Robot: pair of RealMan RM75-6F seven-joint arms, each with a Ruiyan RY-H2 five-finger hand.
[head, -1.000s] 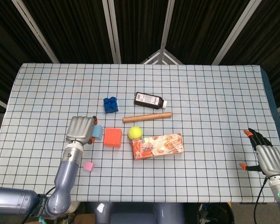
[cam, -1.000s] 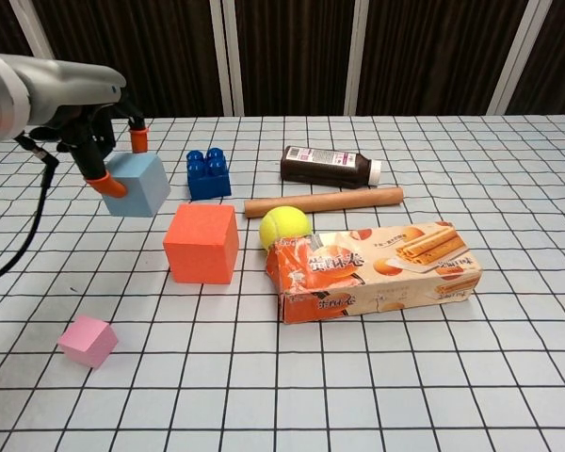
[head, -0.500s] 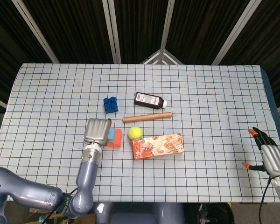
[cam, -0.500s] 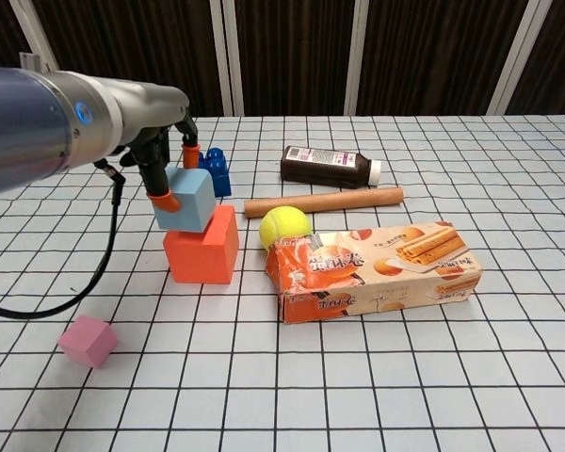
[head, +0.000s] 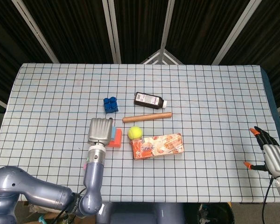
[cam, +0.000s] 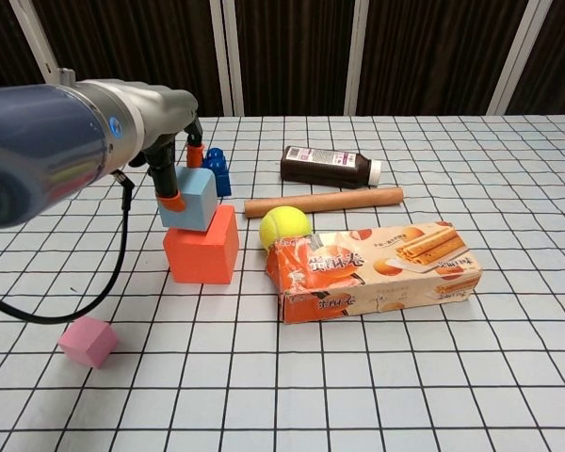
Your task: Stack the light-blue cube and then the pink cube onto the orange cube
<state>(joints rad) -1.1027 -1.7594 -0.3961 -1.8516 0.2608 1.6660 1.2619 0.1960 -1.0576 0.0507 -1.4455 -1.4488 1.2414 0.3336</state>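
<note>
The light-blue cube (cam: 192,199) is held by the left hand (cam: 174,155), pinched between orange-tipped fingers (cam: 170,201) at its front and rear faces. It is set on top of the orange cube (cam: 203,245), touching its upper face toward the rear left; whether its full weight rests there cannot be told. Being cubes, neither shows a long axis; the light-blue cube's faces are seen turned slightly against those of the orange cube, and its top lies level.

In the head view the left hand (head: 100,131) covers most of both cubes, only a strip of blue and orange being seen at its right edge.

One pink cube (cam: 88,341) lies alone on the checked tablecloth (cam: 377,386), near the front left, well apart from the stack.

The right hand (head: 272,154) is seen only in the head view, at the table's right edge, its fingers spread and nothing held.

Also counted are one dark-blue toy brick (cam: 214,169), one brown bottle (cam: 328,167) lying on its side, one wooden rod (cam: 324,201), one yellow tennis ball (cam: 284,227) and one biscuit box (cam: 372,270).
</note>
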